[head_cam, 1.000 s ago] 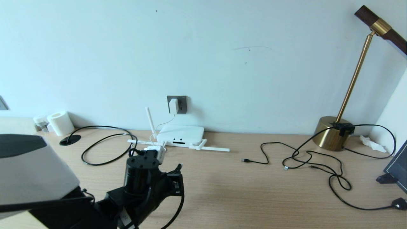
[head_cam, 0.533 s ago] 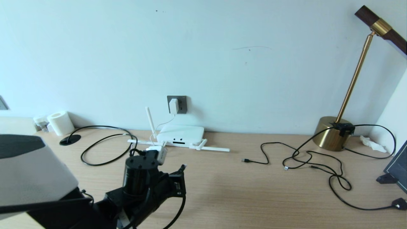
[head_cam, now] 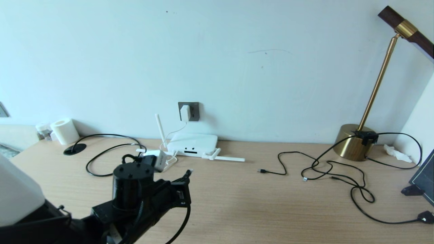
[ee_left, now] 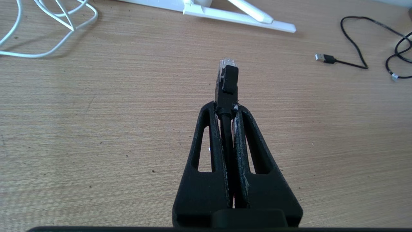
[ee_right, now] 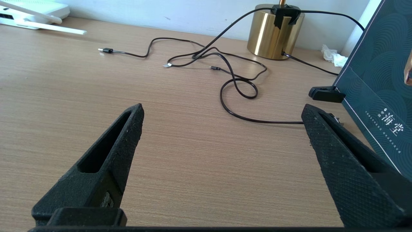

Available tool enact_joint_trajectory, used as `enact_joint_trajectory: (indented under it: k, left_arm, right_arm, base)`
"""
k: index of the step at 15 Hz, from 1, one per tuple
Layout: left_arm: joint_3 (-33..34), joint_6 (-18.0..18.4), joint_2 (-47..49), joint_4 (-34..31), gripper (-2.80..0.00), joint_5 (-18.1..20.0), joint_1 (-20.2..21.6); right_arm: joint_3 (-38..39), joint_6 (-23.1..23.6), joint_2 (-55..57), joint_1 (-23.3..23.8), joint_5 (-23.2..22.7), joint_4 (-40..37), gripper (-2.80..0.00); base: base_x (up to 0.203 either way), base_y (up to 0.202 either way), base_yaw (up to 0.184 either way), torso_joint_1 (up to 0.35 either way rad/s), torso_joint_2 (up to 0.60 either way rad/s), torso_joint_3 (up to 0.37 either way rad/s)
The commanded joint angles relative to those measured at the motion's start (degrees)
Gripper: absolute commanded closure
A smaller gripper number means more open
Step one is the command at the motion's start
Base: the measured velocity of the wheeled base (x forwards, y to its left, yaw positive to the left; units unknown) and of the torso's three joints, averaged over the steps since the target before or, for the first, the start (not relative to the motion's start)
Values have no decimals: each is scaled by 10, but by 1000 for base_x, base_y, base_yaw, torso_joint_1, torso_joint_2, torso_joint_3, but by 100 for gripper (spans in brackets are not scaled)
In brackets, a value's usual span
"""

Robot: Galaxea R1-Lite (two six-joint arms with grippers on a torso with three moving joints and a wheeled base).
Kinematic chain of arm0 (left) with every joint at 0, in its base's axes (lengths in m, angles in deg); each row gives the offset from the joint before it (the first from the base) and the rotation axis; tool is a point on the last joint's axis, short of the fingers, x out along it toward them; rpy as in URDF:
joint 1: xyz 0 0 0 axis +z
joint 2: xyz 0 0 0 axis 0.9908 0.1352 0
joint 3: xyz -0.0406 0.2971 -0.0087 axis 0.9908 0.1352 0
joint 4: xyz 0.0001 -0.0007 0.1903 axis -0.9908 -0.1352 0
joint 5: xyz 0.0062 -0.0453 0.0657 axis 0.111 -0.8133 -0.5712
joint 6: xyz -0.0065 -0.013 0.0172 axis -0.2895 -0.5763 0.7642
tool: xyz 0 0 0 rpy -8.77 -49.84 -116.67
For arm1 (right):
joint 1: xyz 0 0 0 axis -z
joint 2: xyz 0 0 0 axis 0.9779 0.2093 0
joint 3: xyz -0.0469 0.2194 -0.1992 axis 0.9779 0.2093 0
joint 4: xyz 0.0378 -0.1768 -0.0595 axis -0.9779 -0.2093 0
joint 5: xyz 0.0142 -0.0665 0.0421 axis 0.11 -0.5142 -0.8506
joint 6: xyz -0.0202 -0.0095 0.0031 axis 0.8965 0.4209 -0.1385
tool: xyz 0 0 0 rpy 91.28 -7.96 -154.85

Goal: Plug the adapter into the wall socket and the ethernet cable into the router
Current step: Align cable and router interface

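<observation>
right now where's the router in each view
Head: router against the wall, centre-left, under the wall socket.
Left wrist: only its antennas, top edge.
Right wrist: top-left corner.
Shared landmark: loose usb plug on the desk.

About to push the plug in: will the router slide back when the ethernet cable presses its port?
Probably. The router looks thin, light plastic on smooth wood, so it may skid toward the wall. The ethernet cable looks floppy, but the left gripper grips just behind the plug, so it should stay aimed.

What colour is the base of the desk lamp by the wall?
The lamp base is shiny brass gold, with a black clip on top. Right wrist view shows it best.
</observation>
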Motion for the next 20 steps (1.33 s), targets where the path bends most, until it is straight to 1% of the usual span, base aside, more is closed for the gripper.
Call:
enact_joint_trajectory:
  k: [1,5,9,12,14,16,18,19,20]
  left_arm:
    - [2,-1,-15,3,0,-1,0]
    - [12,-1,-35,3,0,-2,0]
    - [10,12,-33,-4,0,-3,29]
    - [17,11,-32,-3,0,-4,30]
    - [16,11,-31,-4,0,-11,31]
    - [15,12,-30,-13,0,-11,40]
    - [-15,11,-19,-51,0,1,58]
    - [-45,11,-9,-75,0,17,70]
    - [-75,11,3,-105,0,41,88]
  right_arm:
    - [2,0,1,0,0,0,-280]
    - [2,0,1,0,0,0,-280]
    - [2,0,1,0,0,0,-280]
    - [2,0,1,0,0,0,-280]
    - [2,1,1,0,0,0,-280]
    - [2,0,1,0,0,0,-280]
    - [3,1,1,0,0,0,-280]
    - [3,0,1,0,0,0,-280]
    - [2,0,1,0,0,0,-280]
  base:
    - [0,0,0,0,0,0]
    - [0,0,0,0,0,0]
    - [0,0,0,0,0,0]
    - [0,0,0,0,0,0]
    - [0,0,0,0,0,0]
    - [0,0,0,0,0,0]
    - [0,0,0,0,0,0]
    - [0,0,0,0,0,0]
    - [0,0,0,0,0,0]
